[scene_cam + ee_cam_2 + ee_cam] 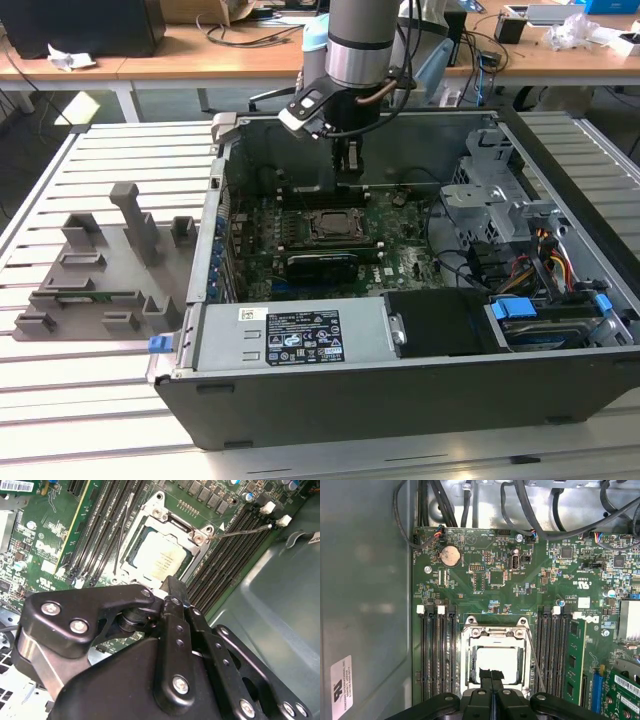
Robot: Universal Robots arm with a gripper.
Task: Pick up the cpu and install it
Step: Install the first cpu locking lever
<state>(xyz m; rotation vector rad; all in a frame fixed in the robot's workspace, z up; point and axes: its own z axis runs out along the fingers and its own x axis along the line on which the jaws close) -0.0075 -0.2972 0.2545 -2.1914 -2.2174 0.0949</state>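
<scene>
First wrist view is showing the cpu (501, 655) already lying in the socket frame (495, 628), while the gripper (491, 674) is hovering above it, fingers pressed together and empty-looking

Robotics lab or test workshop. Evidence: a robot arm (358, 40) hangs over an open computer case (400, 400) on a slatted metal bench (110, 150). A grey fixture tray (100, 270) sits beside the case. Wooden desks (150, 62) behind carry loose cables (250, 38).

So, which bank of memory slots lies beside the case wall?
The bank between the cpu and the grey case wall; the other bank borders a green card.
</scene>
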